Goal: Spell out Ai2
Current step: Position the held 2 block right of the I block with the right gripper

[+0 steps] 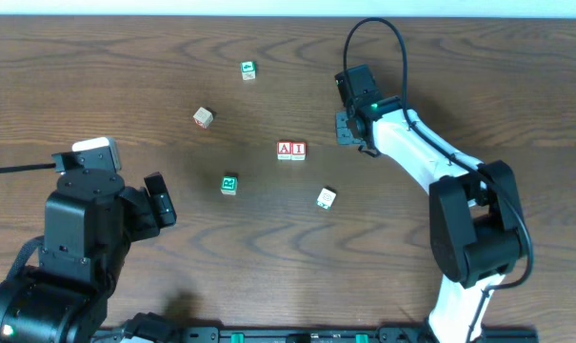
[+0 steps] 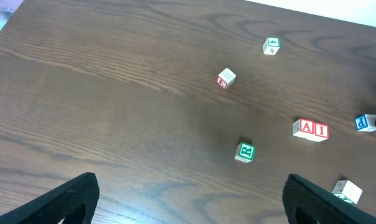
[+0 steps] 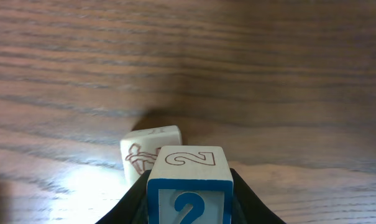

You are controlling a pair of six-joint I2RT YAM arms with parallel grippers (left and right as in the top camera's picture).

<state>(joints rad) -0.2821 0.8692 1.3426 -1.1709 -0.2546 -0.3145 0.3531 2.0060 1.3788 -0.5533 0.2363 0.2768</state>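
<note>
Your right gripper [image 1: 349,131] is nearly closed and it has the 2 cube [image 3: 189,163] pinched between its fingers, one on each side. In the right wrist view a blue 2 faces the camera and an outlined 2 is on top. I can't tell if the cube sits on the table [image 1: 126,57] or hangs just above it.

The A cube [image 1: 286,150] and the I cube [image 1: 298,150] sit side by side and touch, near the middle. Your 2 is near them, on the I side, with a gap between.

Your left gripper [image 2: 191,202] is wide open and holds nothing. It is well away from the row, so let it rest.

Now slide the 2 in beside the I, on the side away from the A. Go slow — a bump could knock the I crooked. Line up the edges so all three make one straight row. Make sure a 2 faces up like the red letters do. Set it down flat, just touching the I, and only then let go — and open gently so the cube doesn't twist.
</note>
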